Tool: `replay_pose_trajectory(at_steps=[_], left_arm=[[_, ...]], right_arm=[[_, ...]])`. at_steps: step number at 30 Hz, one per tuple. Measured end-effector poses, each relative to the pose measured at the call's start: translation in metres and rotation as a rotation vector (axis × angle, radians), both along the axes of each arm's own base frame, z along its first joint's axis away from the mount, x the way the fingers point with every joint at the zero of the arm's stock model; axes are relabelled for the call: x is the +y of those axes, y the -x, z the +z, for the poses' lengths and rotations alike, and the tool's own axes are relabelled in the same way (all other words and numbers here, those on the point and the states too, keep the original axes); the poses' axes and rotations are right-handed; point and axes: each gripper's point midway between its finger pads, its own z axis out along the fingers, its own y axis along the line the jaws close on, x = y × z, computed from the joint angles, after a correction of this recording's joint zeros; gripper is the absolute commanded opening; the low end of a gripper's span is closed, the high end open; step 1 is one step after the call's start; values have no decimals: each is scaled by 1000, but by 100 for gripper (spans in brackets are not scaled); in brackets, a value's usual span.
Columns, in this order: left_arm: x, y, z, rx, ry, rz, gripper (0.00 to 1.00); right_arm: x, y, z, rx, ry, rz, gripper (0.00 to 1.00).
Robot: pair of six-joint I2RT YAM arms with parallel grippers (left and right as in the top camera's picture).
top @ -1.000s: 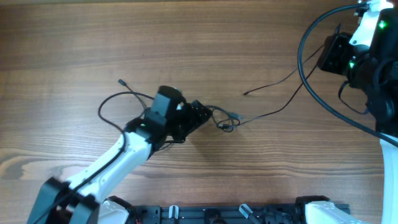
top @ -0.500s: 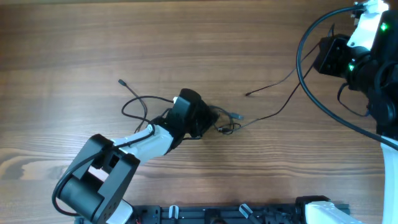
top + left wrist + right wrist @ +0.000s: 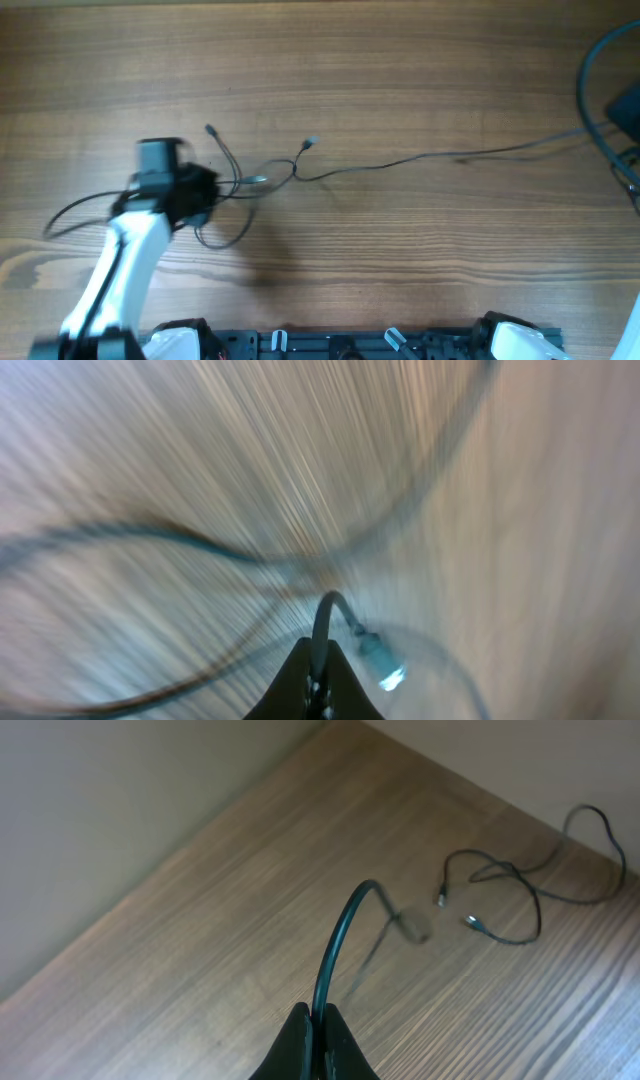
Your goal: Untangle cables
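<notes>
The left gripper (image 3: 318,678) is pinched narrow on a thin black cable (image 3: 316,630) that arches up out of its tips. A pale plug (image 3: 381,663) lies just beside it, and the whole view is badly blurred. From overhead, this gripper sits at the left of the table (image 3: 400,260), against the loose loops of the cables (image 3: 224,154). One strand (image 3: 430,157) runs long and nearly straight to the right edge. The right gripper (image 3: 318,1020) is likewise closed on a cable, held above the wood, with the loops well apart from it.
</notes>
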Motion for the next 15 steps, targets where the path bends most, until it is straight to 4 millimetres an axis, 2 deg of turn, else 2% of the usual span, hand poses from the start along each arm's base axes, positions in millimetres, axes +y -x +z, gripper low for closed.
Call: replay_pose_trajectory(at_steps=[2,4,6,9,12,13,15], left_arm=[[30,6,12,-24,-27,75,4],[41,12,17,-28,-40,100,4],[44,15,18,-25,-55,85,4],[41,18,17,-18,-63,54,4],[30,16,17,-24,-68,5,4],[25,15,18,-33,-69,-18,4],[7,5,23,-83,-62,-85,4]], right_arm=[[-7,1,-2,-7,-28,-20,4],[-7,-3,-6,-2,-45,-9,4],[-6,-10,-11,7,-62,6,4],[-2,-22,-22,29,-95,36,4],[5,-36,-24,17,-109,116,4],[13,-43,-22,2,-118,184,4],[44,-55,-14,-43,-152,410,5]])
